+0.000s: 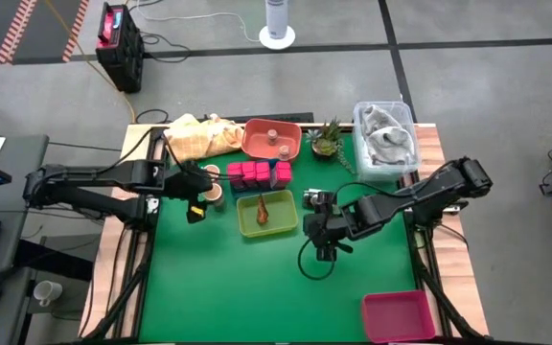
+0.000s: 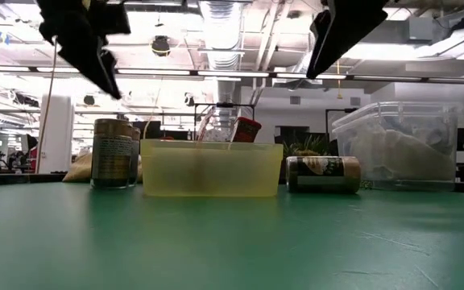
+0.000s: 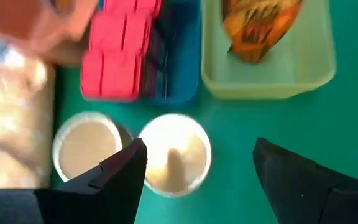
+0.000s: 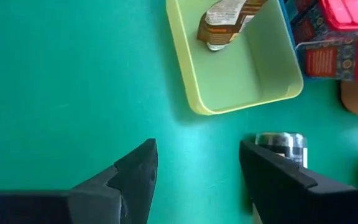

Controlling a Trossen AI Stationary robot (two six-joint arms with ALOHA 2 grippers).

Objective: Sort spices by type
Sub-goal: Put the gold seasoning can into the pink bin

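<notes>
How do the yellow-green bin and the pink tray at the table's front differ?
The yellow-green bin sits mid-table between both arms; the pink tray sits alone at the front right corner. The yellow-green bin holds a brown-orange packet; the pink tray looks empty. The bin is translucent yellow-green; the tray is opaque pink. Both are shallow rectangular containers on the green mat.

Bright overhead light, blurred wrist views

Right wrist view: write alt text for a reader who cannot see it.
The right gripper hovers open and empty over the green table, beside a small jar lying on its side. Beyond it a yellow-green bin holds one brown-and-white packet, with pink-lidded containers past the bin.
</notes>
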